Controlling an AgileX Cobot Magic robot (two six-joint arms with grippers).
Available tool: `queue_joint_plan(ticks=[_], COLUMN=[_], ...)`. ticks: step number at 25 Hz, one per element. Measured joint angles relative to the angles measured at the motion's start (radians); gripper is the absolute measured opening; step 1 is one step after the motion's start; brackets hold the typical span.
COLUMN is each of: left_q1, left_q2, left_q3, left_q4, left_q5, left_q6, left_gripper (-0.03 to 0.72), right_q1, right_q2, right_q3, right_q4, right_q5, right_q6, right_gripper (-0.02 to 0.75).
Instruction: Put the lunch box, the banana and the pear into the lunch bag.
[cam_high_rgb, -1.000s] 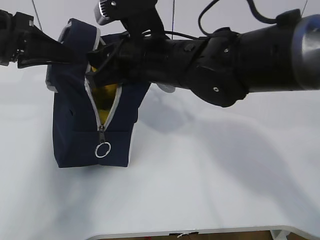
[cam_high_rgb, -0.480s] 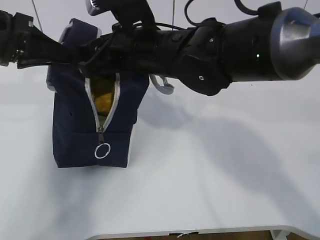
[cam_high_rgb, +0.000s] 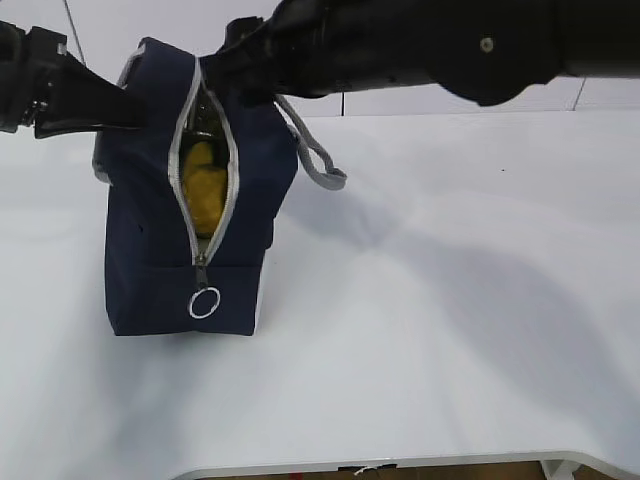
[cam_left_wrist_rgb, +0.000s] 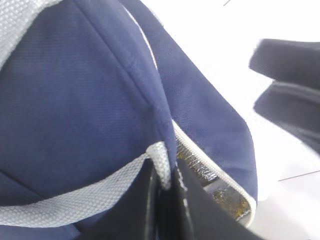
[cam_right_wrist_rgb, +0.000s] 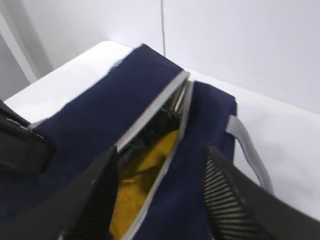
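The right gripper (cam_right_wrist_rgb: 157, 192) is starting to lift from the lunch bag (cam_high_rgb: 150, 270), jaws apart and empty, leaving yellow fruit (cam_high_rgb: 205, 190) inside, while the left gripper (cam_left_wrist_rgb: 165, 210) pinches the bag's grey-trimmed edge (cam_left_wrist_rgb: 161, 155)

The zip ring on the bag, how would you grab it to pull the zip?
Pinch the ring itself, coming from the front. It hangs free below the slider, flat against the bag, so a tool can close across its thin rim. The zip runs up from there to the top, so the pull would probably follow that line.
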Motion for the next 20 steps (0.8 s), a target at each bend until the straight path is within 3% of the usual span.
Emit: queue_joint_plan(ticks=[7,14,20], left_q1=[0.000,0.000,0.000], left_q2=[0.000,0.000,0.000], left_q3=[0.000,0.000,0.000], left_q4=[0.002,0.002,0.002], left_q5=[-0.016,-0.019,-0.021], left_q6=[0.000,0.000,0.000], left_gripper=[0.008,0.008,0.008], right_q1=[-0.049,-0.088,-0.138], right_q2=[-0.011,-0.004,0.076], right_q3=[-0.075,-0.223,-0.370], right_q4=[0.174,0.225,0.404], right_q5=[0.217,0.401,0.593], right_q6=[0.053,0.055,-0.053], right_gripper=[0.442,0.442,0.442])
